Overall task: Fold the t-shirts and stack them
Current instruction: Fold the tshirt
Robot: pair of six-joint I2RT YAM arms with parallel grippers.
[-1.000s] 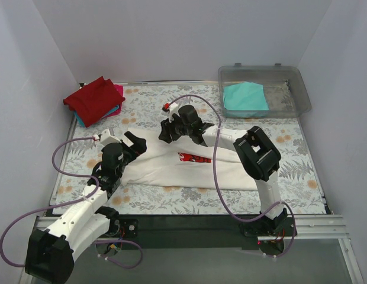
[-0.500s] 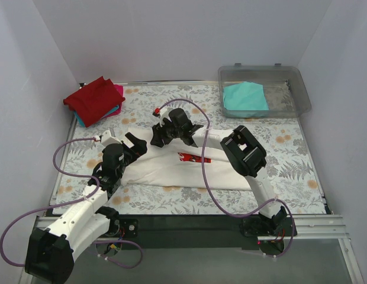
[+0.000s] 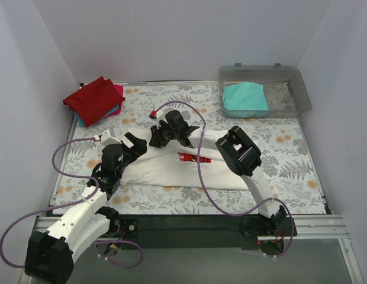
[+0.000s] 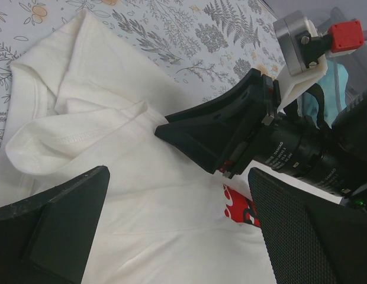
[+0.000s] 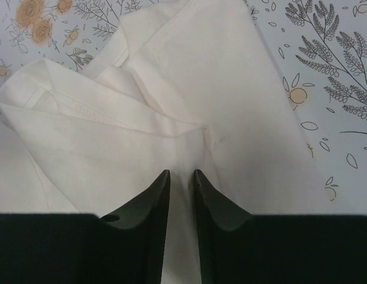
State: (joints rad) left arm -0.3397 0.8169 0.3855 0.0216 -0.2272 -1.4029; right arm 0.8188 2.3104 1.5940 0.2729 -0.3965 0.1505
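Your count | t-shirts: 5, likely | 1 white tee (image 3: 189, 168) | 1 teal tee (image 3: 245, 98) | stacked: 1 red tee (image 3: 92, 99), 1 pink tee (image 3: 119, 90), 1 blue tee (image 3: 114, 111), lower layers barely showing | clear bin (image 3: 302, 89): 1 | your grippers: 2, left gripper (image 3: 138, 144), right gripper (image 5: 180, 174)

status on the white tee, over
Right gripper closing on white tee at a fold. Left gripper open, over it. Nothing blocking.

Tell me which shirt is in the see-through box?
The teal t-shirt, folded inside the clear bin. The white t-shirt lies spread on the table, and the red t-shirt sits far left.
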